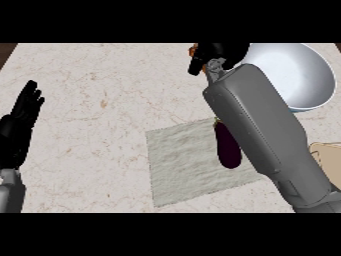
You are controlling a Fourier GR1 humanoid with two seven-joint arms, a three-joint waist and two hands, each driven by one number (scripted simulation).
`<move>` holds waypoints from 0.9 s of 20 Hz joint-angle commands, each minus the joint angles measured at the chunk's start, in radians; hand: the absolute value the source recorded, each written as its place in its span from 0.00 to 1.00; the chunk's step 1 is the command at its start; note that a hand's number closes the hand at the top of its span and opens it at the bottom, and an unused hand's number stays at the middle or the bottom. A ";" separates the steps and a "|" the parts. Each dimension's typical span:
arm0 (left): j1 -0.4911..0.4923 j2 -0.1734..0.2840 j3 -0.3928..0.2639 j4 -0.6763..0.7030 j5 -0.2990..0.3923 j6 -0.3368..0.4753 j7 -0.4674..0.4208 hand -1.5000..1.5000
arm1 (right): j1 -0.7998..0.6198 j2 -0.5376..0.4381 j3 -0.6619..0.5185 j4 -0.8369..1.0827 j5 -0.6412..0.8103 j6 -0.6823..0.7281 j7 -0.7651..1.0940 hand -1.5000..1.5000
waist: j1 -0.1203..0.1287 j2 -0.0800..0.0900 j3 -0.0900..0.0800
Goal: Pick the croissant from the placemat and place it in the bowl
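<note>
At the far left you have your left hand (14,127), matte black, fingers straight and spread apart, pointing up and holding nothing, resting near the view's edge above its grey forearm. To the right of those fingers runs the surface (106,90), a pale cream stone with faint tan veining, its dark brown border showing at the upper corners. Further right, well apart from the left fingers, lies the placemat (184,165), a grey-white woven rectangle turned slightly askew, its texture rough against the smooth stone. On the placemat's right edge lies an eggplant (227,147), glossy dark purple, long and rounded, with a small green stem end pointing away from you; it sits just beside your right forearm (265,135), a smooth grey casing that crosses the view diagonally and covers the placemat's right-hand corner. Your right hand (217,55) is at the top of the view, well beyond the placemat, its black fingers curled together around something; only a small sliver of orange-brown shows at the left side of those fingers, which seems to be the croissant (193,50), mostly hidden by the hand. Immediately to the right of the fingers is the bowl (306,75), round, smooth and pale blue-white with a glossy inside; the hand overlaps its left rim. At the lower right edge, a tan, rounded-cornered board-like shape (339,157) shows beside the forearm.
</note>
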 commanded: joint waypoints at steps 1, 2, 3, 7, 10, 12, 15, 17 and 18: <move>0.046 -0.014 -0.002 -0.031 -0.011 0.011 -0.018 0.50 | -0.018 -0.022 -0.022 -0.120 0.048 0.014 0.096 1.00 | 0.000 0.001 0.000; -0.042 0.023 0.034 0.043 0.017 -0.015 0.017 0.50 | 0.000 -0.042 -0.039 -0.138 0.048 0.002 0.080 1.00 | -0.008 0.004 0.000; -0.013 0.011 0.029 0.046 0.017 -0.024 -0.050 0.50 | 0.028 -0.085 -0.071 -0.141 0.029 -0.011 0.024 1.00 | -0.004 0.005 0.000; -0.017 -0.023 -0.011 -0.010 -0.028 0.020 0.010 0.50 | 0.009 -0.116 -0.145 -0.137 0.015 0.024 0.019 1.00 | 0.003 0.007 0.000; -0.019 0.003 0.020 -0.006 0.003 -0.015 0.015 0.50 | 0.086 -0.129 -0.175 -0.193 -0.023 -0.020 -0.048 1.00 | 0.001 0.006 0.001; -0.014 -0.003 0.007 0.014 -0.018 -0.009 -0.004 0.50 | 0.055 -0.164 -0.257 -0.085 -0.069 -0.082 -0.120 1.00 | 0.009 0.010 0.001; 0.000 -0.022 -0.008 -0.039 -0.019 -0.003 0.024 0.50 | 0.140 -0.188 -0.280 -0.057 -0.085 -0.153 -0.213 1.00 | 0.009 0.009 0.001; 0.014 -0.029 -0.003 -0.029 -0.016 -0.005 0.004 0.50 | 0.155 -0.240 -0.318 -0.004 -0.120 -0.156 -0.303 1.00 | 0.009 0.010 0.001; -0.043 -0.022 0.004 -0.009 -0.020 0.006 0.021 0.50 | 0.139 -0.253 -0.346 0.060 -0.141 -0.185 -0.353 1.00 | 0.011 0.012 0.001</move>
